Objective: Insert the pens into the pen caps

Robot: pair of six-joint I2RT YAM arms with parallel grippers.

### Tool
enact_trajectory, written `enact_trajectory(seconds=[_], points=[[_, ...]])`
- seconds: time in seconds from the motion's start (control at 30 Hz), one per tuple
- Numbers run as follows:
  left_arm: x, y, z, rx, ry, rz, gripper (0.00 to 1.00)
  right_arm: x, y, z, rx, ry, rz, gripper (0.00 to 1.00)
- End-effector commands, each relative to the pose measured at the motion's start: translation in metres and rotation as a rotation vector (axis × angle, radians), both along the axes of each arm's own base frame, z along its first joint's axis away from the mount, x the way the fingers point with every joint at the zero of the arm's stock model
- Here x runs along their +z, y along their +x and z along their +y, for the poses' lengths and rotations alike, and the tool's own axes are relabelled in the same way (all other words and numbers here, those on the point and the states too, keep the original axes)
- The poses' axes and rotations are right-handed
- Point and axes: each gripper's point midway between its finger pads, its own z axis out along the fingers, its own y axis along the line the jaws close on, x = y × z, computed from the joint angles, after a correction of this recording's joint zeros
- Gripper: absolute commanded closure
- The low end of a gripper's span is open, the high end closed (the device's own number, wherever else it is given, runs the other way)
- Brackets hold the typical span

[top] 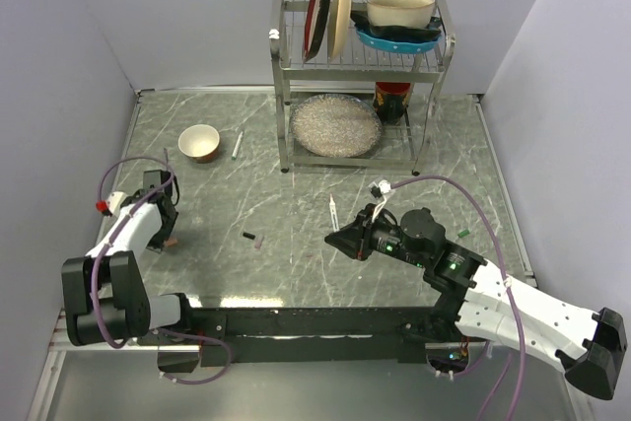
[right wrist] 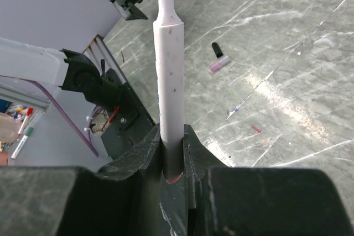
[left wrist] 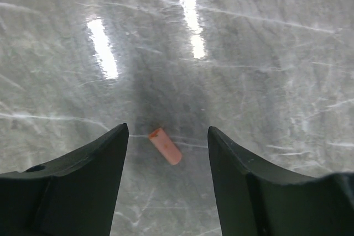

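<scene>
The left fingers (left wrist: 83, 183) hang spread apart; the right fingers (right wrist: 142, 161) pinch a pen (right wrist: 168, 70).

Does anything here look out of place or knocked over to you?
Nothing looks broken or spilled. One small pinkish cap lies on its side on the table between the left gripper's open fingers, and a white pen lies loose beside the bowl.

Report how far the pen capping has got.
Done: nothing yet; the reddish cap and the dark cap both lie loose on the table. In hand: the right gripper is shut on one pen, and the left gripper stands open astride the reddish cap, not gripping it. Remaining: grip that cap, join it to the pen, then cap the second pen near the bowl.
</scene>
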Motion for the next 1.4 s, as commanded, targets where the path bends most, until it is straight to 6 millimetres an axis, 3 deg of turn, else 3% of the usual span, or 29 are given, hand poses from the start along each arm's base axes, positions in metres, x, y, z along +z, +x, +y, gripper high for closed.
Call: enact_trajectory(seconds=[0.0, 0.4, 0.5, 0.6, 0.7, 0.77, 0.8, 0.83, 1.13, 1.23, 1.37], points=[[0.000, 0.016, -0.004, -0.023, -0.026, -0.074, 0.38, 0.010, 0.000, 0.003, 0.016, 0.022, -0.028, 1.00], [-0.027, 0.002, -0.015, 0.015, -0.097, -0.017, 0.44, 0.013, 0.001, 0.006, 0.012, 0.029, -0.008, 1.00], [-0.030, 0.000, -0.018, 0.027, -0.108, -0.021, 0.51, 0.013, 0.000, 0.005, 0.010, 0.035, 0.001, 1.00], [-0.032, 0.001, -0.021, 0.031, -0.132, -0.035, 0.68, 0.012, -0.001, 0.005, 0.007, 0.044, 0.008, 1.00], [-0.033, 0.005, -0.031, 0.018, -0.182, -0.062, 0.76, 0.013, -0.002, 0.004, 0.007, 0.050, 0.012, 1.00], [-0.033, 0.008, -0.042, 0.023, -0.244, -0.097, 0.87, 0.015, -0.003, 0.003, 0.008, 0.057, 0.013, 1.00], [-0.033, 0.011, -0.046, 0.022, -0.271, -0.122, 0.97, 0.016, -0.003, 0.003, 0.008, 0.057, 0.010, 1.00], [-0.030, 0.016, -0.051, 0.040, -0.303, -0.159, 0.99, 0.018, -0.003, 0.003, 0.008, 0.060, 0.010, 1.00], [-0.004, 0.042, -0.111, 0.169, -0.512, -0.334, 0.99, 0.024, -0.006, -0.003, -0.002, 0.074, 0.009, 1.00], [-0.002, 0.046, -0.131, 0.234, -0.568, -0.356, 0.99, 0.027, -0.007, -0.004, -0.001, 0.086, 0.007, 1.00], [-0.009, 0.041, -0.142, 0.330, -0.588, -0.348, 0.99, 0.030, -0.010, -0.007, 0.001, 0.094, 0.011, 1.00]])
